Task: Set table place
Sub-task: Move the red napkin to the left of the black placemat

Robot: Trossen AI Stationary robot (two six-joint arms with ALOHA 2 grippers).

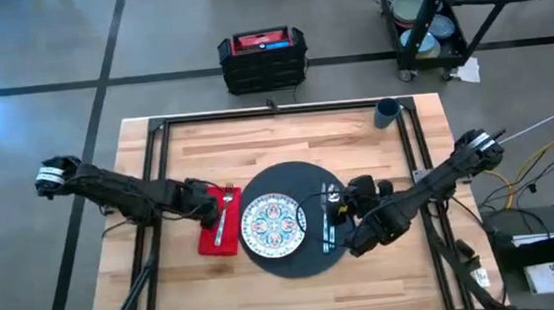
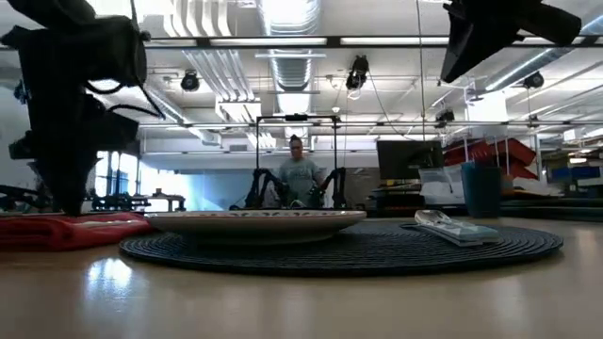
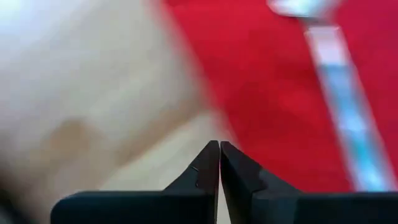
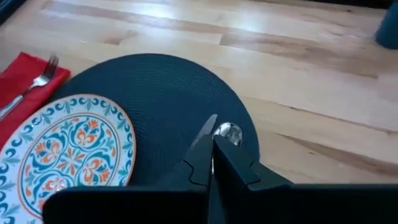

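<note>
Centrally on the counter (image 1: 256,142), nearer its front edge, the round dark mat (image 1: 299,178) is laid, with the patterned plate (image 1: 274,225) set on its left part. Against the mat's left edge the red napkin (image 1: 214,237) is spread, a fork (image 1: 225,211) resting on it. Toward the mat's right edge, cutlery (image 1: 325,225) is laid beside the plate. The blue cup (image 1: 387,113) is stood near the far right corner. The left gripper (image 3: 219,163) is held over the napkin, fingers clenched on nothing. The right gripper (image 4: 211,146) is poised above the mat's right part, fingers pressed together, empty.
</note>
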